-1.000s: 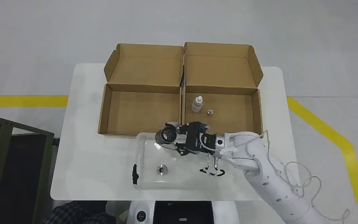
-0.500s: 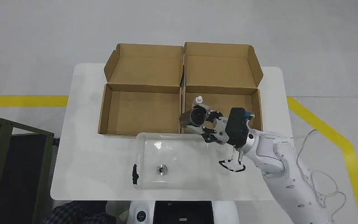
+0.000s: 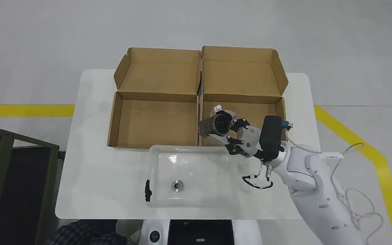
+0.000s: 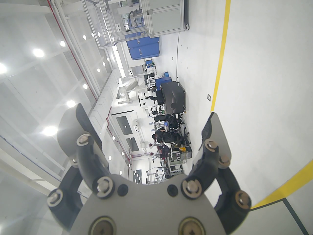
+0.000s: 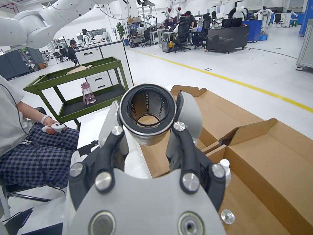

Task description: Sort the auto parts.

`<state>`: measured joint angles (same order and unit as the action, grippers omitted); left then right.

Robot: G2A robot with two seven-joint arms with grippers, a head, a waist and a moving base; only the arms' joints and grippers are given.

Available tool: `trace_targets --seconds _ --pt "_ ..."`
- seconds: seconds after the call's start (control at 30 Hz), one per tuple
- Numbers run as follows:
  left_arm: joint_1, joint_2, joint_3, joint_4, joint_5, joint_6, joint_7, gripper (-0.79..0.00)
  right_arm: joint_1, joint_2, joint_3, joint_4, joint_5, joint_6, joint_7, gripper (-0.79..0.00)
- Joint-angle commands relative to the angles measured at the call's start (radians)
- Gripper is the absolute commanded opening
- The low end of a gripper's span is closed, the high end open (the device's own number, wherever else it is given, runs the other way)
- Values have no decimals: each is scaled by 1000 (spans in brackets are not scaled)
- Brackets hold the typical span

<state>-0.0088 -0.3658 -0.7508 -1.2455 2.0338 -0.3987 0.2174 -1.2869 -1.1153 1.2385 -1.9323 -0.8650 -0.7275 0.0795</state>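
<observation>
My right gripper [image 3: 219,127] [image 5: 149,116] is shut on a metal cylindrical bearing [image 3: 213,125] [image 5: 148,113], hollow with a black rim. It holds the bearing in the air over the near left corner of the right cardboard box [image 3: 260,119] [image 5: 264,162]. In that box stand a small white bottle [image 3: 216,109] [image 5: 225,166] and a small metal part [image 5: 227,216]. The left cardboard box [image 3: 153,122] has nothing in it. A clear tray [image 3: 202,162] in front of the boxes holds a metal nut [image 3: 177,184] and a black piece [image 3: 147,190]. My left gripper [image 4: 146,117] is open, raised high, pointing into the room.
Both boxes have their lids folded open toward the far side of the white table [image 3: 92,153]. A green cart [image 5: 73,89] stands beside the table. Bare table lies on either side of the tray.
The right arm has lifted the bearing out of the tray and carried it back and to the right, over the right box. The nut and black piece stayed put.
</observation>
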Motion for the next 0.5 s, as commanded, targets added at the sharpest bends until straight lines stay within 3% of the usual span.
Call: trace_targets --seconds 0.0,0.47 --pt "0 0 0 0 0 0 0 0 5 -1 -9 5 -1 0 2 -785" --pt "0 0 0 0 0 0 0 0 75 -20 -116 56 -60 45 23 -785"
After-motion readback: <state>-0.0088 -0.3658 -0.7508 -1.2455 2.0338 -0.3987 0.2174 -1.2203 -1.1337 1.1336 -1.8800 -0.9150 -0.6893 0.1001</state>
